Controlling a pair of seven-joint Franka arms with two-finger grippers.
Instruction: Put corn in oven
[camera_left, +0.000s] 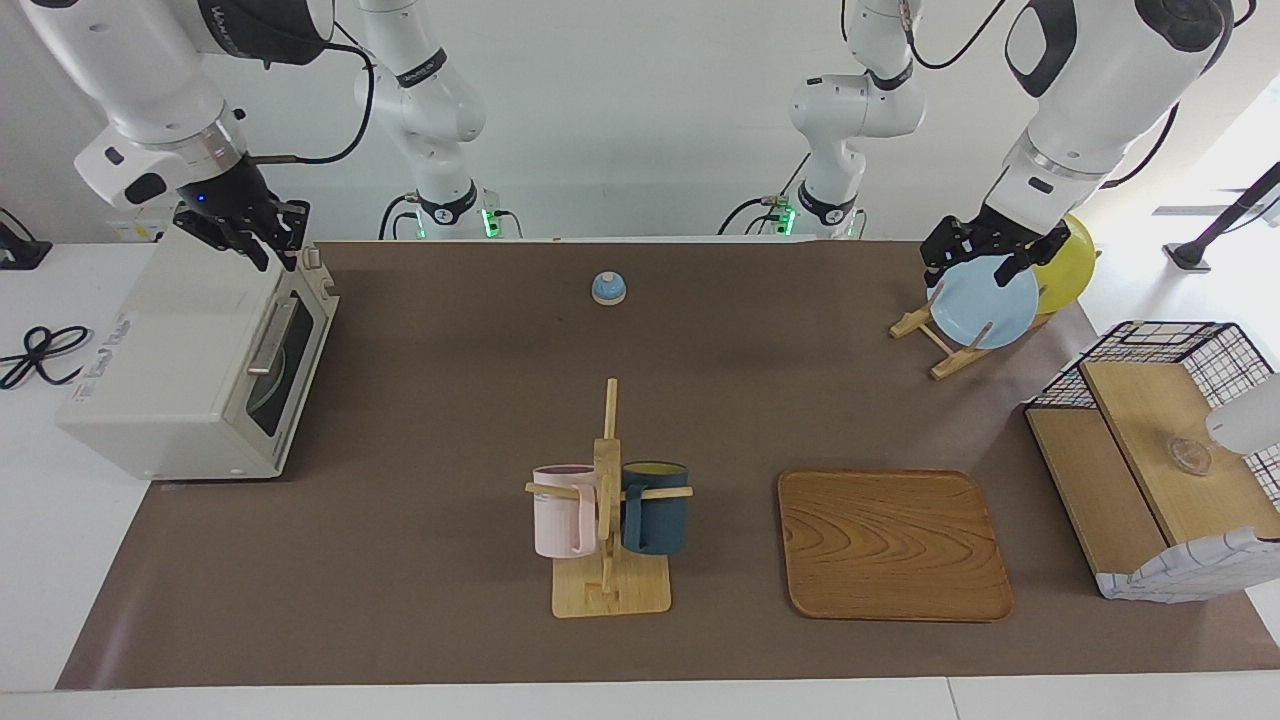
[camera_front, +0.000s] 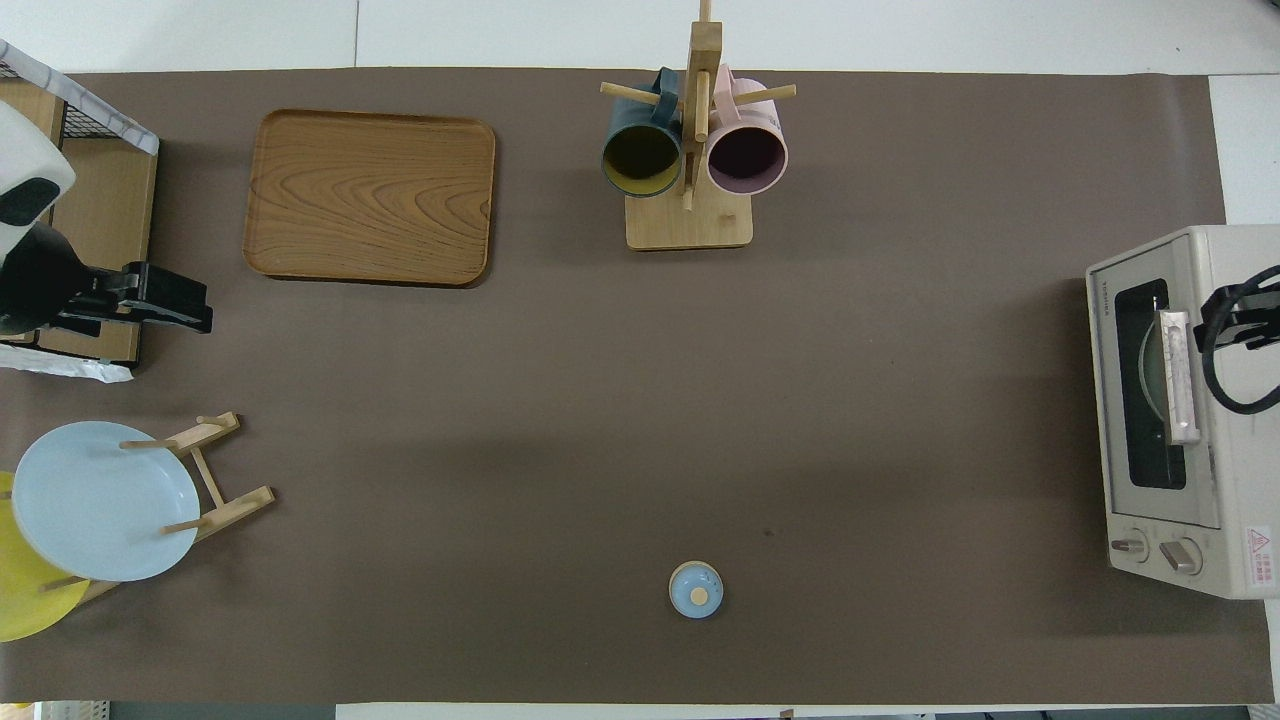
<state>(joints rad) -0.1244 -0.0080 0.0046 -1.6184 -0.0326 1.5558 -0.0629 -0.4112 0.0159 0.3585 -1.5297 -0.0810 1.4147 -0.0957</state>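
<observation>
No corn shows anywhere on the tabletop (camera_left: 450, 400) in either view, so where it lies cannot be told. The oven (camera_left: 190, 370) stands at the right arm's end of the tabletop with its glass door shut; something round and pale sits behind the glass, but it is too dim to name. The right hand (camera_left: 245, 228) hangs over the top of the oven, near the upper edge of the door, and its fingers are partly open. The left hand (camera_left: 985, 255) is over the blue plate (camera_left: 985, 305) in the wooden plate rack (camera_left: 945, 350), with the yellow plate (camera_left: 1070, 262) just beside it; its fingers are wide open, and it holds nothing that can be seen. Judging from this, the task stands at its very start or at its close: the door is the step in hand. If the corn is still to go in, the next move calls for the right hand to catch the bar handle (camera_left: 270, 337) and pull the door down.
</observation>
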